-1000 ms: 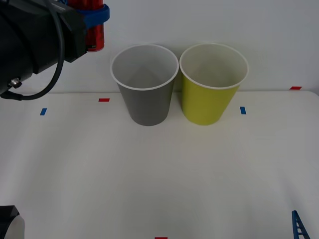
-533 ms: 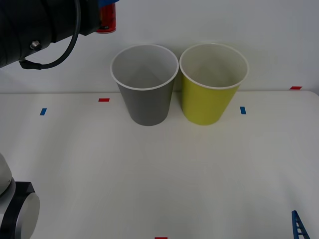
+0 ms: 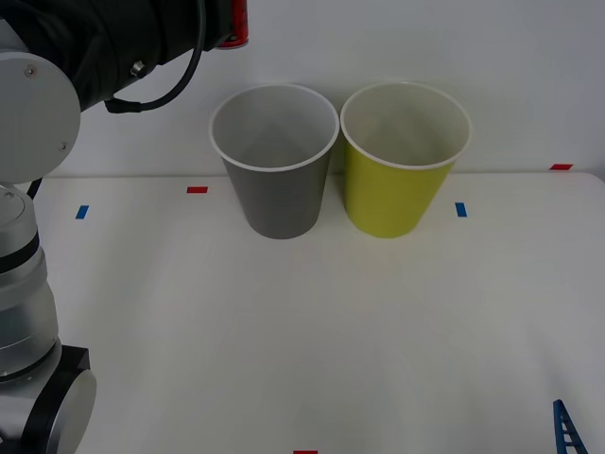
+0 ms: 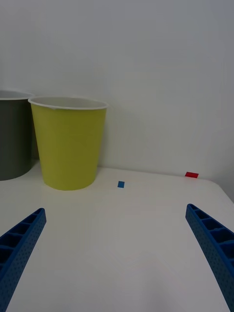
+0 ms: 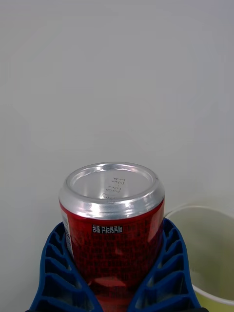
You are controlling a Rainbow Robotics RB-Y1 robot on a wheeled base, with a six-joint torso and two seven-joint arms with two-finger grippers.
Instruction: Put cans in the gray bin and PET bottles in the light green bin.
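A shiny red can (image 5: 112, 229) with a silver end sits between the blue fingers of my left gripper (image 5: 112, 263), which is shut on it. In the front view the can (image 3: 238, 24) hangs high at the top edge, just left of and above the gray bin (image 3: 279, 203). The light green bin (image 3: 388, 203) stands right beside the gray one, and its rim (image 5: 209, 253) lies beyond the can. My right gripper (image 4: 117, 263) rests open low over the table, facing the light green bin (image 4: 68, 146) and the gray bin (image 4: 12, 141). PET bottles are out of view.
Both bins stand against a white wall at the back of the white table (image 3: 302, 331). Small red and blue tape marks (image 3: 197, 189) dot the tabletop. A blue fingertip (image 3: 564, 430) of my right gripper pokes in at the front right corner.
My left arm has carried the can to the right along the top edge, from well left of the gray bin to near its left rim. The right arm has stayed put.
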